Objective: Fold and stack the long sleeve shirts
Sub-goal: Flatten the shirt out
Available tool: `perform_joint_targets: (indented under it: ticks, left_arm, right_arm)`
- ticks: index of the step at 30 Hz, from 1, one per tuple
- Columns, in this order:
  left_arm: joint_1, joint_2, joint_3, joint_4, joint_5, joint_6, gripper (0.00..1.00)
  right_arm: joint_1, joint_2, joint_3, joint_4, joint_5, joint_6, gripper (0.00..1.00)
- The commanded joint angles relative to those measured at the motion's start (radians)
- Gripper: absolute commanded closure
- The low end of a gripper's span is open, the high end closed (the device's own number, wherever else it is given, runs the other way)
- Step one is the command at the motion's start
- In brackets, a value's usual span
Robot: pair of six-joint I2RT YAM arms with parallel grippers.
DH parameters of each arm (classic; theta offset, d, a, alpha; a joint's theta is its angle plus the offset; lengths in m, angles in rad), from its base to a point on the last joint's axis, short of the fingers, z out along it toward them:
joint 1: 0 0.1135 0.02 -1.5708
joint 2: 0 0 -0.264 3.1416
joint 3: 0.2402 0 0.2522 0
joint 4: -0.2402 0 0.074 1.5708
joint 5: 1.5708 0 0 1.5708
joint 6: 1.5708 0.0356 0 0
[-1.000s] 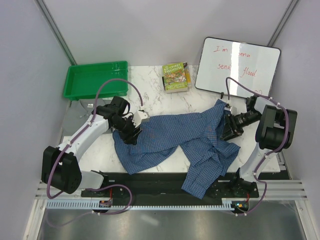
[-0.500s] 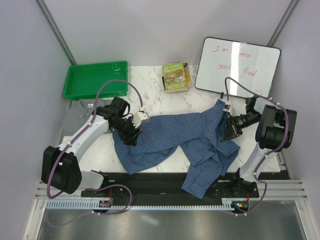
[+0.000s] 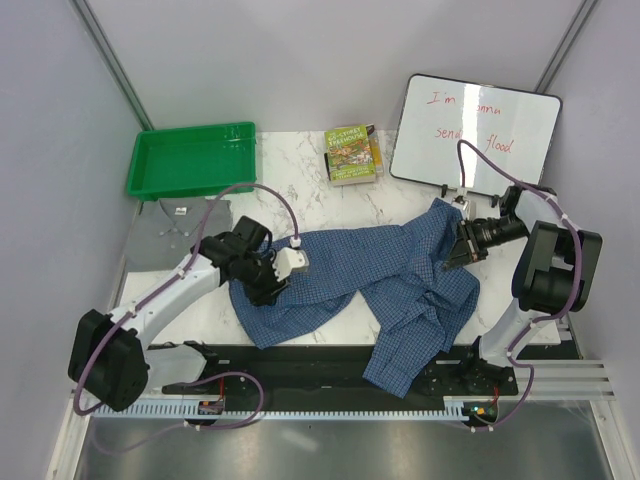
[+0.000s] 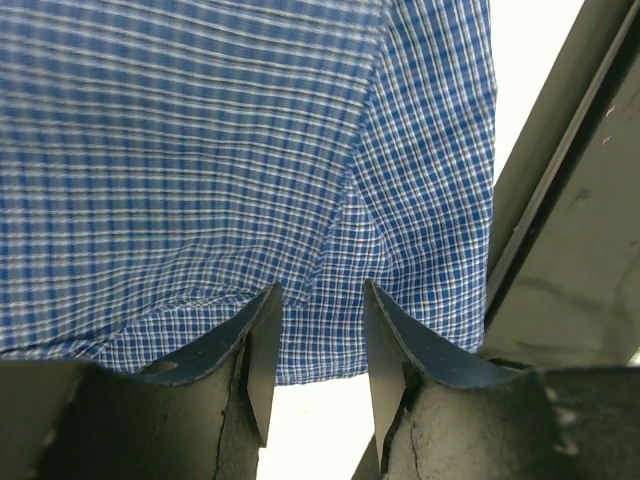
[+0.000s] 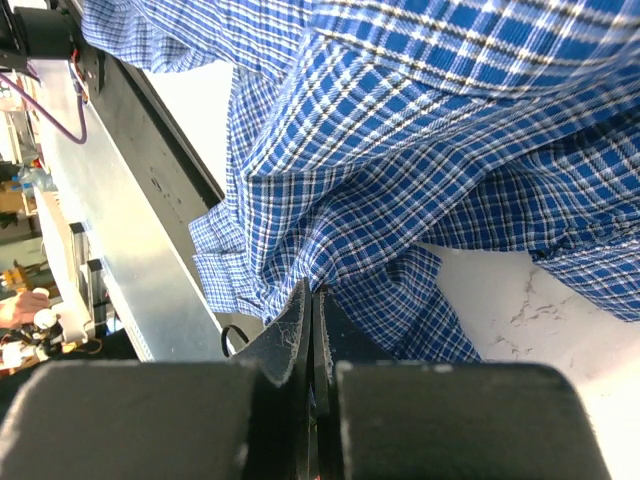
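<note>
The blue checked shirt (image 3: 350, 265) lies spread and rumpled across the middle of the table, one part hanging over the front rail. A plain grey shirt (image 3: 180, 228) lies flat at the left, below the tray. My left gripper (image 3: 264, 290) is at the blue shirt's left hem. In the left wrist view its jaws (image 4: 322, 305) stand open, tips astride the hem (image 4: 330, 350), white table between them. My right gripper (image 3: 456, 252) is at the shirt's right edge. In the right wrist view it (image 5: 312, 292) is shut on a fold of the blue cloth (image 5: 400, 150).
A green plastic tray (image 3: 190, 160) stands at the back left. A book (image 3: 352, 153) and a leaning whiteboard (image 3: 475, 130) are at the back. A black rail (image 3: 300, 365) runs along the table's front edge.
The right jaws closed on a fold of the blue shirt and drew up and back a little. The left arm shifted nearer, uncovering the grey shirt, and its jaws narrowed.
</note>
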Motion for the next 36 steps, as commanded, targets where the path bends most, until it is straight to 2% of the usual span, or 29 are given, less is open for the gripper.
perform_joint_targets:
  ticks: [1, 6, 15, 20, 23, 27, 28, 29, 30, 31, 34, 36]
  left_arm:
    - [-0.102, -0.053, -0.076, 0.120, -0.137, 0.014, 0.55]
    - [-0.124, -0.007, -0.104, 0.172, -0.209, 0.041, 0.54]
    - [-0.133, 0.029, -0.164, 0.196, -0.193, 0.114, 0.48]
    - [-0.137, 0.059, -0.176, 0.229, -0.209, 0.117, 0.48]
    - [-0.137, 0.078, -0.179, 0.249, -0.213, 0.114, 0.53]
    - [-0.137, 0.098, -0.174, 0.260, -0.219, 0.121, 0.68]
    - [-0.137, 0.095, -0.174, 0.260, -0.220, 0.123, 0.77]
    - [-0.137, 0.081, -0.173, 0.260, -0.222, 0.126, 0.83]
    - [-0.137, 0.073, -0.167, 0.258, -0.225, 0.126, 0.94]
    - [-0.136, 0.061, -0.162, 0.252, -0.235, 0.124, 0.98]
    - [-0.124, 0.010, -0.110, 0.216, -0.243, 0.095, 0.98]
    - [-0.075, -0.014, -0.021, 0.190, -0.226, 0.068, 0.98]
  right_arm:
    - [-0.004, -0.031, 0.041, -0.119, -0.054, -0.015, 1.00]
    - [-0.004, -0.033, 0.067, -0.117, -0.058, 0.004, 1.00]
    - [-0.006, -0.037, 0.087, -0.118, -0.054, 0.022, 1.00]
    - [-0.006, -0.045, 0.095, -0.117, -0.058, 0.030, 1.00]
    - [-0.006, -0.053, 0.098, -0.117, -0.063, 0.033, 1.00]
    - [-0.006, -0.056, 0.110, -0.115, -0.084, 0.048, 1.00]
    - [-0.007, -0.057, 0.110, -0.115, -0.091, 0.050, 1.00]
    - [-0.007, -0.063, 0.111, -0.115, -0.097, 0.051, 1.00]
    - [-0.009, -0.067, 0.111, -0.115, -0.109, 0.056, 1.00]
    - [-0.007, -0.073, 0.114, -0.114, -0.112, 0.059, 1.00]
    - [-0.015, -0.077, 0.153, -0.111, -0.127, 0.082, 1.00]
    - [-0.024, -0.074, 0.225, -0.102, -0.159, 0.131, 1.00]
